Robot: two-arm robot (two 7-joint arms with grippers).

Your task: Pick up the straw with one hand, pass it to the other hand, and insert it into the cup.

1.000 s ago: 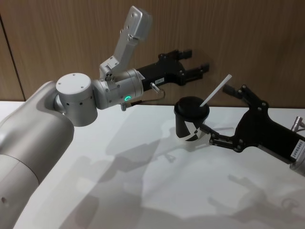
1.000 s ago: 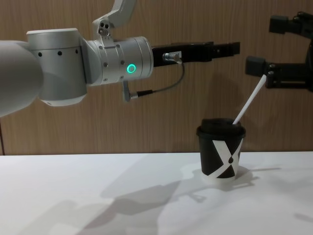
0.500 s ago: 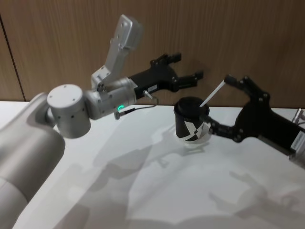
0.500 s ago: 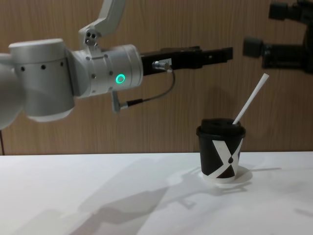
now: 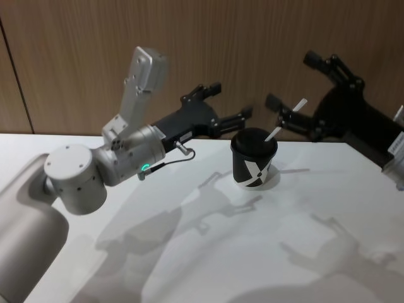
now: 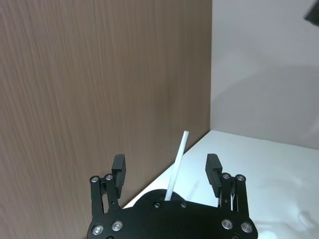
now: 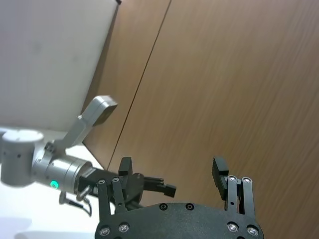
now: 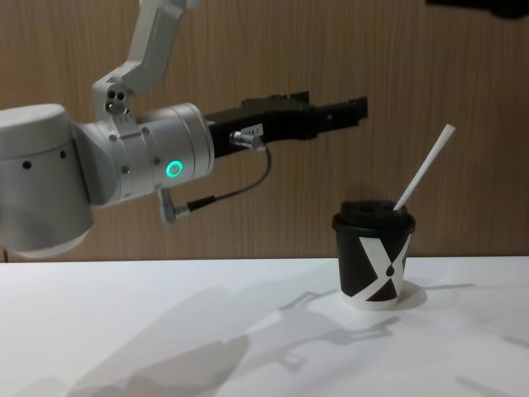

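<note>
Nearest to me, the white table (image 5: 208,252) spreads out in front of the body, with arm shadows across it. On it, toward the far side, I see the cup (image 8: 374,263) standing upright, black with its white X pattern and black lid. The straw (image 8: 425,166) is in the cup: its lower end goes through the lid, and it leans up and to the right, sticking out well above the rim. Nothing grips it.

On my left, the silver-wristed arm reaches forward above the table, green ring lit, a black cable (image 8: 223,190) looping under the wrist. The left gripper (image 5: 221,108) hangs above and to the left of the cup, apart from it. Its fingers (image 6: 118,169) are spread wide with nothing between them; in the left wrist view the straw rises beyond the gap, touching neither finger.

On my right, the right gripper (image 5: 297,88), all black, is lifted above and to the right of the cup, away from the wood wall (image 5: 252,38). Its fingers (image 7: 219,172) are spread too, empty, and well clear of the straw's tip.
</note>
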